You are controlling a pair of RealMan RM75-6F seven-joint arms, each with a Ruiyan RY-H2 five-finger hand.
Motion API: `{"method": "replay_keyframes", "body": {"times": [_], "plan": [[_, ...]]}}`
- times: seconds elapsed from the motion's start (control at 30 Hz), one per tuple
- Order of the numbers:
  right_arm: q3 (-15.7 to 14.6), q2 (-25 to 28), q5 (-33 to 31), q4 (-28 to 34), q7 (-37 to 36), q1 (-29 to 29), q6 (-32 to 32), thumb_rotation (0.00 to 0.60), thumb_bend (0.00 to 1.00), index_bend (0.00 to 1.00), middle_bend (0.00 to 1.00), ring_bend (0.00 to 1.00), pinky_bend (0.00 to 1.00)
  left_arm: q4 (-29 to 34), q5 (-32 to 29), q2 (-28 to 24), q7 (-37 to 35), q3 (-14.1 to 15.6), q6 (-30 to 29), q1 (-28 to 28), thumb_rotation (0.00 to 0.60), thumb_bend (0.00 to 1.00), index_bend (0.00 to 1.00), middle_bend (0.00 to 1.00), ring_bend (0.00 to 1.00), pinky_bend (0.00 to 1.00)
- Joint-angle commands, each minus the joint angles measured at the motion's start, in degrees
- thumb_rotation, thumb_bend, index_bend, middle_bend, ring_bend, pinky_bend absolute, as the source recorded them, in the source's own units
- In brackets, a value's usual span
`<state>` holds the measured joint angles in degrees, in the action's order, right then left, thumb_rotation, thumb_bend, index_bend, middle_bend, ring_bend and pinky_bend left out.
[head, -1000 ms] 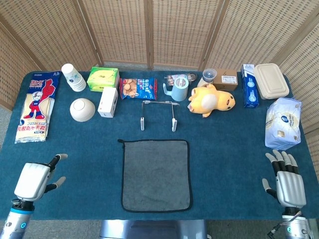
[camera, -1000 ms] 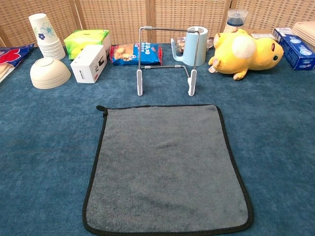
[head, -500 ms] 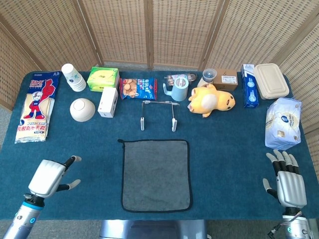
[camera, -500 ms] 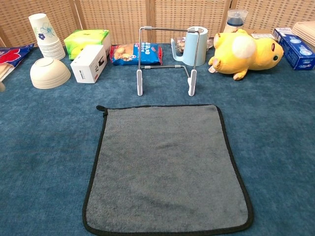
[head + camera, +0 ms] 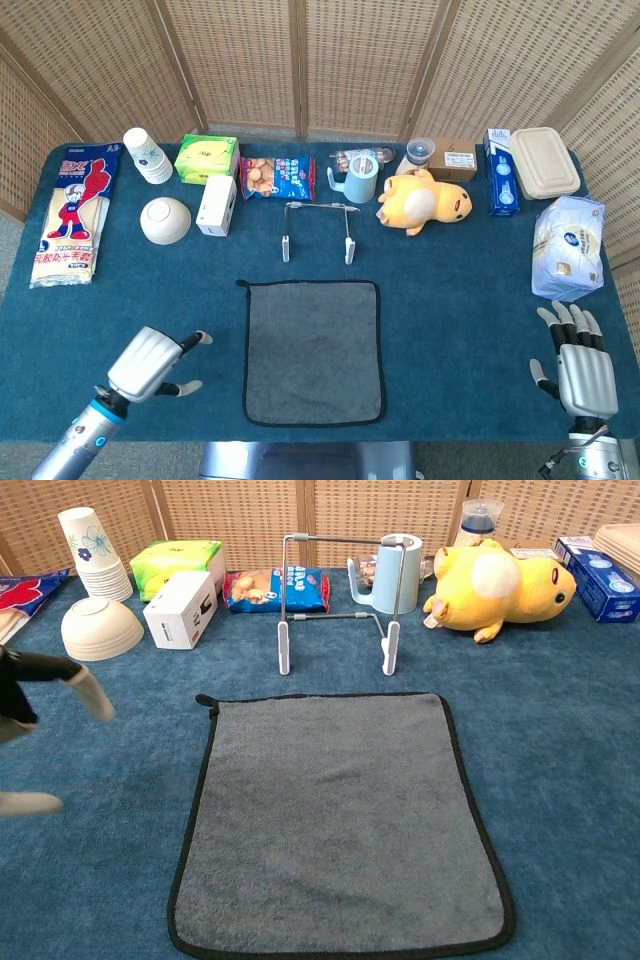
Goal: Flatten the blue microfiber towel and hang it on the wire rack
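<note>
Since the earlier frames the left hand has slid in from the lower left corner toward the towel, and its fingertips now poke into the left edge of the chest view, a bit blurred. It's holding nothing, fingers spread apart, sitting near the towel's left edge but not touching it. Right hand is pretty much where it was in the lower right corner of the head view, fingers apart, nothing in it, well away from the towel. Towel itself hasn't budged: it lies flat on the blue table in the lower middle of the frame, looks grey with a dark border, small loop at its upper left corner. Wire rack stands upright just above the towel's top edge, not touching it. Behind the rack there's a light blue mug, with a yellow plush toy to its right and a white bowl off at the left
</note>
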<state>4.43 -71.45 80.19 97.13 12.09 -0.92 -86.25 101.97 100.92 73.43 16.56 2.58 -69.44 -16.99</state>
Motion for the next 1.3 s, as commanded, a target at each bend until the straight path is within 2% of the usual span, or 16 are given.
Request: {"method": "replay_keyframes", "body": {"times": [0.03,0.33,0.43,0.67,0.83,1.3], "plan": [[0.1,0.02,-0.31,-0.11,-0.13,-0.06,0.24,0.6,0.31,0.17,0.11,0.0,0.0,0.22,0.63,1.59,0.05,0.54,2.51,-1.85,0.474,0.15,0.35,1.0,1.0,1.0],[0.17,0.17,0.01,-0.64,-1.18,0.0,-0.01,0.6,0.31,0.17,0.11,0.0,0.0,0.54,0.35,6.62,2.56,1.05,8.08,-5.11,0.462,0.15,0.35,1.0,1.0,1.0],[0.08,0.09,0.27,-1.34,-2.69,0.07,0.05,0.6,0.31,0.17,0.11,0.0,0.0,1.56,-3.0,10.64,6.74,0.76,10.85,-5.41,0.438,0.15,0.35,1.0,1.0,1.0],[0.2,0.2,0.23,-2.63,-4.42,-0.15,0.65,0.6,0.31,0.17,0.11,0.0,0.0,1.85,-6.32,14.92,11.8,0.51,12.97,-6.11,0.44,0.15,0.35,1.0,1.0,1.0],[0.45,0.42,-0.12,-3.56,-5.79,-0.25,1.03,0.6,0.31,0.17,0.11,0.0,0.0,0.29,-7.61,18.15,14.03,0.06,15.26,-7.93,0.438,0.15,0.35,1.0,1.0,1.0],[0.64,1.16,-0.73,-4.73,-7.99,0.11,1.14,0.6,0.31,0.17,0.11,0.0,0.0,-6.14,-9.29,26.98,18.07,-0.28,16.58,-10.55,0.438,0.15,0.35,1.0,1.0,1.0]]}}
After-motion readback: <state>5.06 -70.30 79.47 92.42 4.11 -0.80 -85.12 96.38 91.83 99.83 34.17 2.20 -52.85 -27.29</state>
